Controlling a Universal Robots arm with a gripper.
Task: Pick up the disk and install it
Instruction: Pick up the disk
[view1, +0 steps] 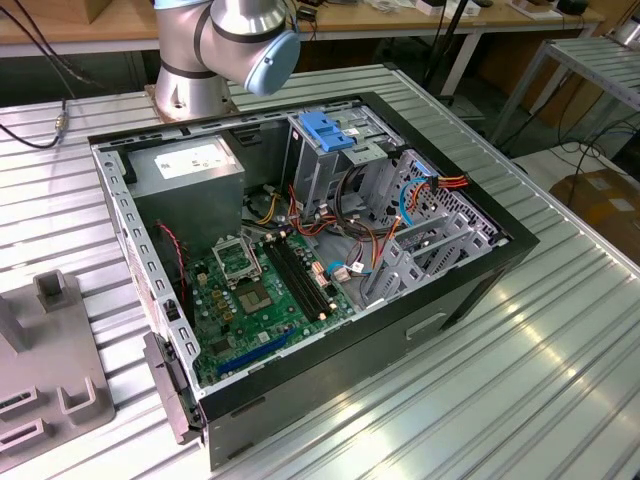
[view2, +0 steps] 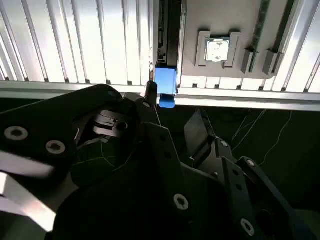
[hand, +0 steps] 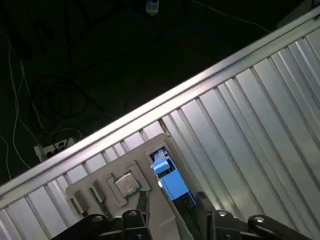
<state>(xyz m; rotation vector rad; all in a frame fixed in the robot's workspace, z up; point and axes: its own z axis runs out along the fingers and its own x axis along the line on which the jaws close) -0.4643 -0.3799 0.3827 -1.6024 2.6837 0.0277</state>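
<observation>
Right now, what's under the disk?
The disk stands on edge at the grey fixture plate on the slatted table; whatever seats it underneath is covered by the disk itself.

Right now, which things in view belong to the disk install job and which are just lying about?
Job: disk, on edge in the grey holder; gripper, open, close to the disk; open computer case.
Lying about: processor chip in the holder; power supply; motherboard; blue latch.
</observation>
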